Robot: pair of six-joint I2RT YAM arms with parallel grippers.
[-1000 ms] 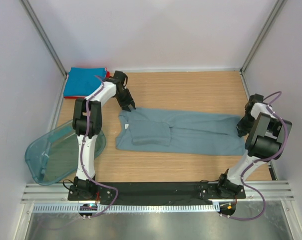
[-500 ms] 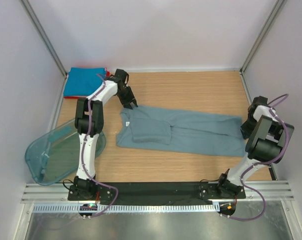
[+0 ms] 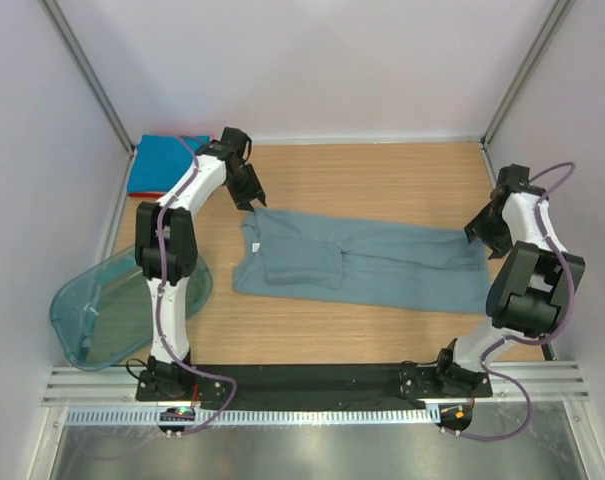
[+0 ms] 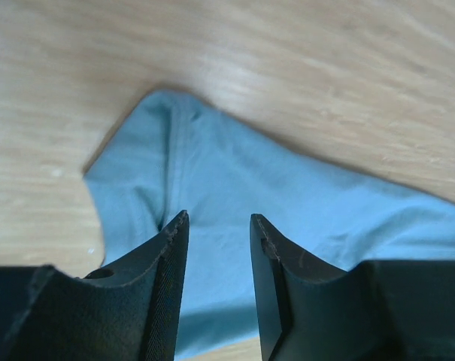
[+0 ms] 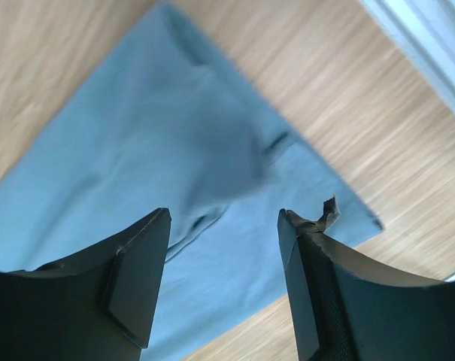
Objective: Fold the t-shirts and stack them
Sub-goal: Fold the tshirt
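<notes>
A grey-blue t-shirt (image 3: 372, 262) lies folded lengthwise across the table, with a sleeve folded onto it at the left. My left gripper (image 3: 257, 200) hovers open just above its far left corner (image 4: 167, 101), nothing between the fingers. The right gripper (image 3: 474, 233) hangs open over the shirt's right end (image 5: 174, 150), holding nothing. A bright blue folded t-shirt (image 3: 160, 165) lies at the far left corner on top of a red one, which peeks out at the front and right.
A translucent teal tub (image 3: 107, 305) lies tipped at the near left beside the left arm's base. Frame posts and white walls close in both sides and the back. Bare wood shows beyond the shirt (image 3: 382, 180).
The right gripper has opened and lifted off the shirt's right end, swinging back. The left gripper has risen straight up from the shirt's left corner.
</notes>
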